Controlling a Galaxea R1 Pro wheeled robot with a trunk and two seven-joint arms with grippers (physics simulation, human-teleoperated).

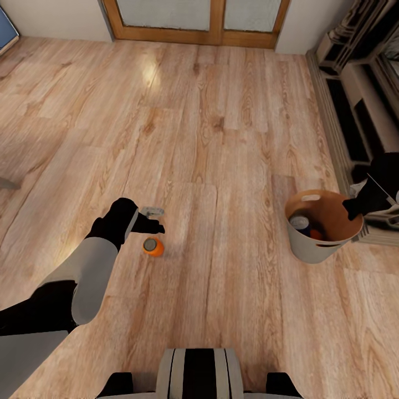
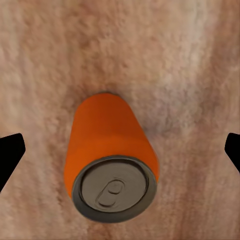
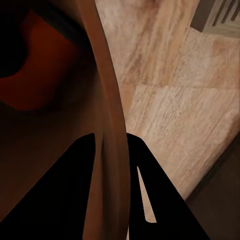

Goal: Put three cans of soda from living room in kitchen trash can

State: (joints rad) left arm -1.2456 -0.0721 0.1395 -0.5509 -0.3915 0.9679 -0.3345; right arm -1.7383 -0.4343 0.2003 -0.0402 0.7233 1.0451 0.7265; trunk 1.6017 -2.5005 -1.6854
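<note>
An orange can of soda (image 1: 153,246) stands upright on the wood floor, its silver-grey top (image 2: 112,192) facing up. My left gripper (image 1: 152,221) hovers just above it, open, with its dark fingertips (image 2: 11,150) spread wide on either side of the can (image 2: 112,145). At the right stands the tash can (image 1: 310,252), off-white outside and brown inside. It holds a dark blue can (image 1: 300,223) and another orange can (image 1: 316,234). My right gripper (image 1: 354,208) is shut on its rim (image 3: 107,100), one finger (image 3: 80,190) inside and one outside.
Wood-framed glass doors (image 1: 199,22) close the far wall. A dark stepped unit (image 1: 360,100) lines the right side, right behind the bucket. My base (image 1: 199,371) shows at the lower edge. Open wood floor (image 1: 221,138) lies ahead.
</note>
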